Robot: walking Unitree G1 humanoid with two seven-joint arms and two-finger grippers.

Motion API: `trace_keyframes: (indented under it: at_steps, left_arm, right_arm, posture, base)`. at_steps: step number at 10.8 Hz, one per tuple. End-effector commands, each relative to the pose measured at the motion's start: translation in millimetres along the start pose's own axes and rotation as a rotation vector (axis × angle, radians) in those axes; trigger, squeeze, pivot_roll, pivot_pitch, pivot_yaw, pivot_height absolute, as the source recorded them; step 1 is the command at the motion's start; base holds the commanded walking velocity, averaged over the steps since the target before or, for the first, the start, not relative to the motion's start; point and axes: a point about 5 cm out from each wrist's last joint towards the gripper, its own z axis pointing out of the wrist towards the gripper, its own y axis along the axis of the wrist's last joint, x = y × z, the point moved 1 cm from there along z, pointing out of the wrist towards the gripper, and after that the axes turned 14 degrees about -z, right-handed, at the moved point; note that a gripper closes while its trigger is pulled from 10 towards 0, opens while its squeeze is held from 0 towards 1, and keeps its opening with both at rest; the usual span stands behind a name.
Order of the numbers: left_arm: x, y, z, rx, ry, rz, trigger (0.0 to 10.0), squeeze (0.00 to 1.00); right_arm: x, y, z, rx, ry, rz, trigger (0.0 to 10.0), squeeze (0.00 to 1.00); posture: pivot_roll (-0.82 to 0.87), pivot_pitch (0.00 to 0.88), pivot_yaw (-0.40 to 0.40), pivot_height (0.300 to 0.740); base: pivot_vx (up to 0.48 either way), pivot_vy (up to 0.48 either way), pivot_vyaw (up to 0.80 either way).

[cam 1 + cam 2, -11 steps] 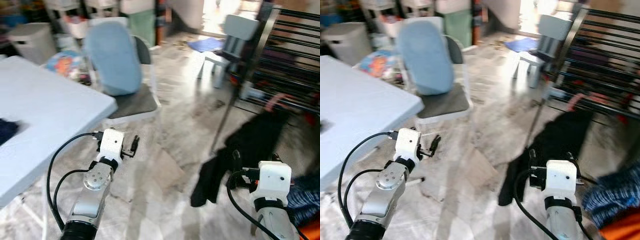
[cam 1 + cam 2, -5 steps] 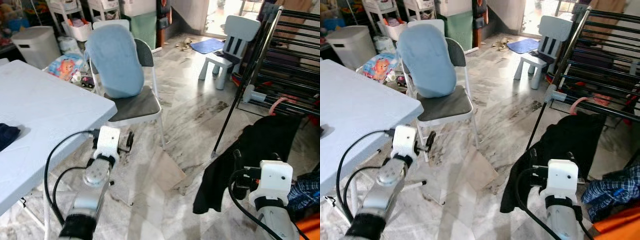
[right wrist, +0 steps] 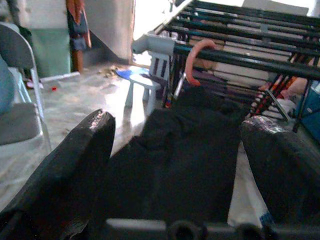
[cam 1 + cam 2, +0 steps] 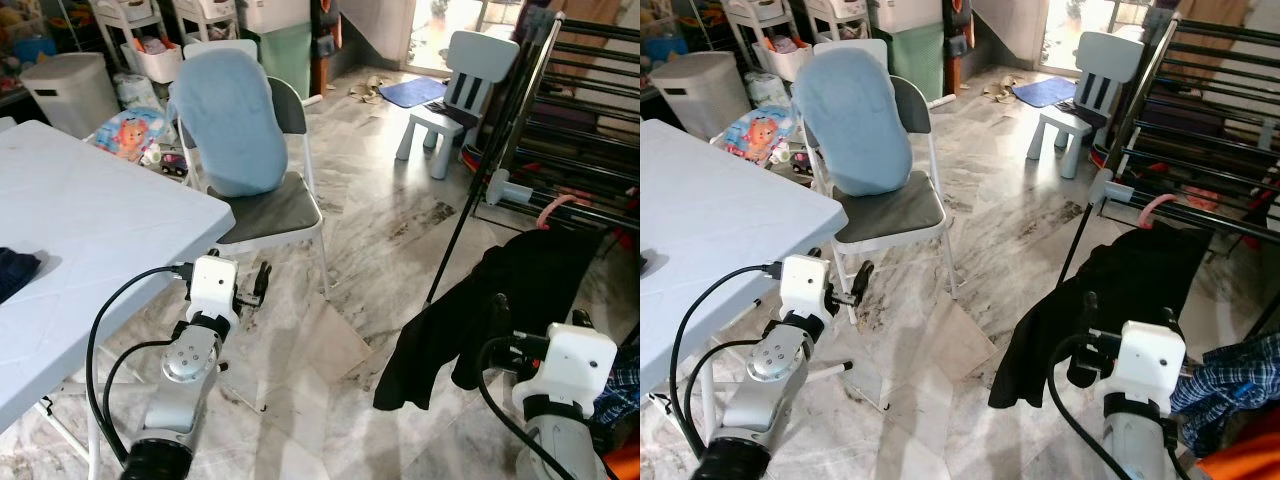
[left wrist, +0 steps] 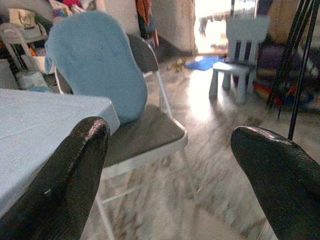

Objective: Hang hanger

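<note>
The pink hanger (image 3: pixel 192 56) is hooked over a near bar of the drying rack (image 4: pixel 590 90) on the far right, with a black garment (image 4: pixel 520 290) draped below it. It lies just ahead of the right gripper (image 3: pixel 175 165) (fingers spread, holding nothing), the nearer arm; the left gripper (image 5: pixel 170 165), also open, faces the folding chair (image 4: pixel 250 150).
</note>
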Motion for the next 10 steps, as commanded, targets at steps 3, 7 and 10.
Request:
trace_keyframes:
  at_steps: [3, 7, 10]
  left_arm:
    - [-9.1, 12, -1.5, -0.091, -0.038, -0.032, 10.0, 0.0]
    - [6.0, 12, 1.3, 0.024, -0.196, 0.127, 10.0, 0.0]
    - [-10.1, 17, 10.0, 0.018, -0.257, 0.073, 10.0, 0.0]
  right_arm:
    - [0.1, 0, 1.9, -0.017, 0.012, 0.032, 10.0, 0.0]
    - [-0.5, -7, -2.2, 0.009, 0.039, 0.034, 10.0, 0.0]
    - [4.9, -6, 5.1, 0.003, 0.044, 0.056, 10.0, 0.0]
  posture:
    - [0.02, 0.0, -0.038, 0.74]
    - [0.06, 0.0, -0.082, 0.74]
    - [0.05, 0.0, -0.044, 0.74]
  base:
    - [0.0, 0.0, 0.0]
    - [0.0, 0.0, 0.0]
    - [0.0, 0.0, 0.0]
